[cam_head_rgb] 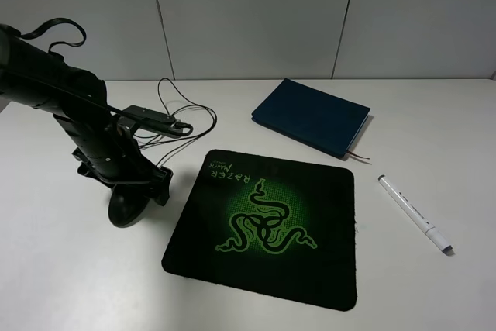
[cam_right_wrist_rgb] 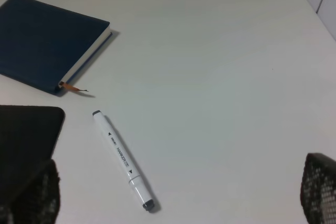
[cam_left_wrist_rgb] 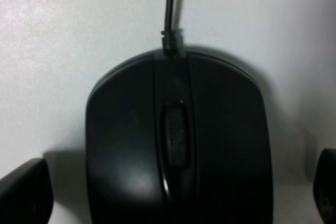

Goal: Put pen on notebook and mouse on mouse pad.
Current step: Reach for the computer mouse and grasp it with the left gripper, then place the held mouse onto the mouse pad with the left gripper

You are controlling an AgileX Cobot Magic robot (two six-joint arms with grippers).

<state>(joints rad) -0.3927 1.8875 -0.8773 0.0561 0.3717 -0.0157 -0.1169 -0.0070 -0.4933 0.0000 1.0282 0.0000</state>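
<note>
Mouse sits on counter just left of mouse pad — off it. Left hand spread, fingers flanking mouse on both sides — gaps showing, no contact. Right of pad, pen on counter.

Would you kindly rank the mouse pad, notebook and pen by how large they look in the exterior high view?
1. mouse pad
2. notebook
3. pen
The pad lies nearer the camera, yet the order looks safe.
</note>
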